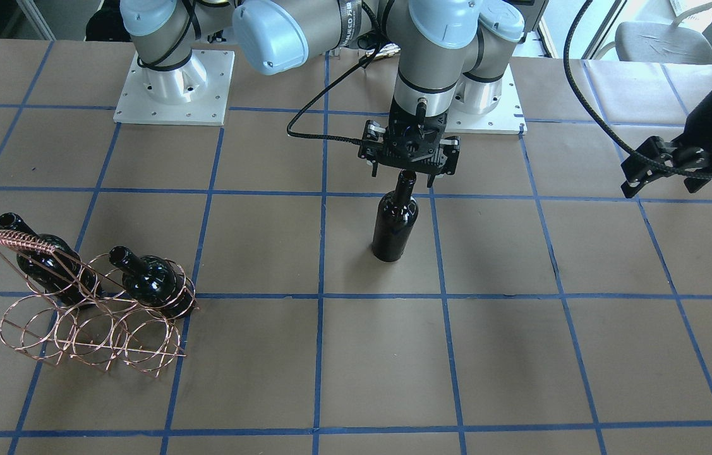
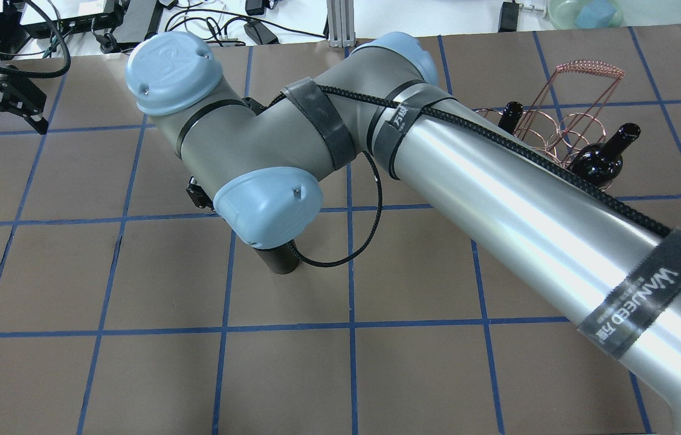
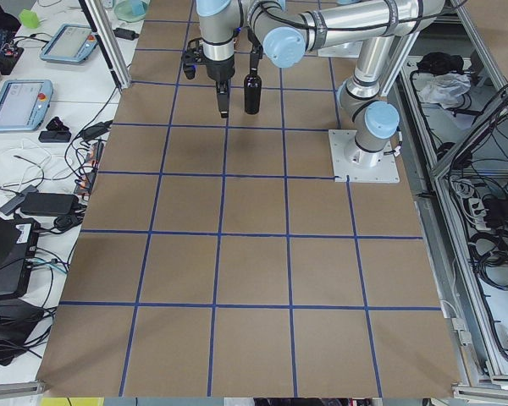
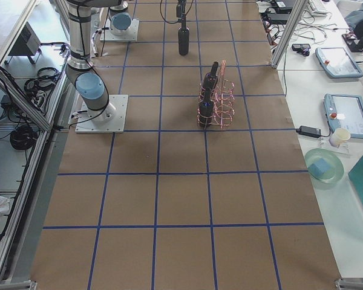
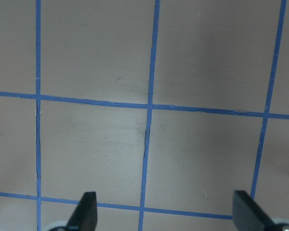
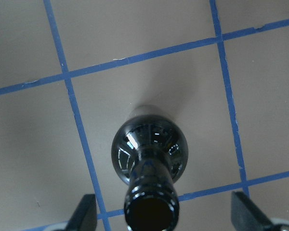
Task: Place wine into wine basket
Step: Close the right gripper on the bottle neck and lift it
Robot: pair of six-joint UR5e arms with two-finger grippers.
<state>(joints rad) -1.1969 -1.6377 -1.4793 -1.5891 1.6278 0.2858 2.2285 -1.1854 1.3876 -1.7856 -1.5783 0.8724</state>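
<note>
A glossy black wine bottle stands upright on the table near its middle. It also shows in the right wrist view. My right gripper is open and hangs straight over it, with one finger on each side of the bottle's mouth and not touching it. The copper wire wine basket stands towards the robot's right end of the table. Two more black bottles lie in its upper rings. My left gripper is open and empty, above bare table far to the other side.
The table is brown paper with a blue tape grid. The two white arm base plates sit at the robot's edge. My right arm's long silver link hides much of the overhead view. Tablets and cables lie beyond the table's long side across from the robot.
</note>
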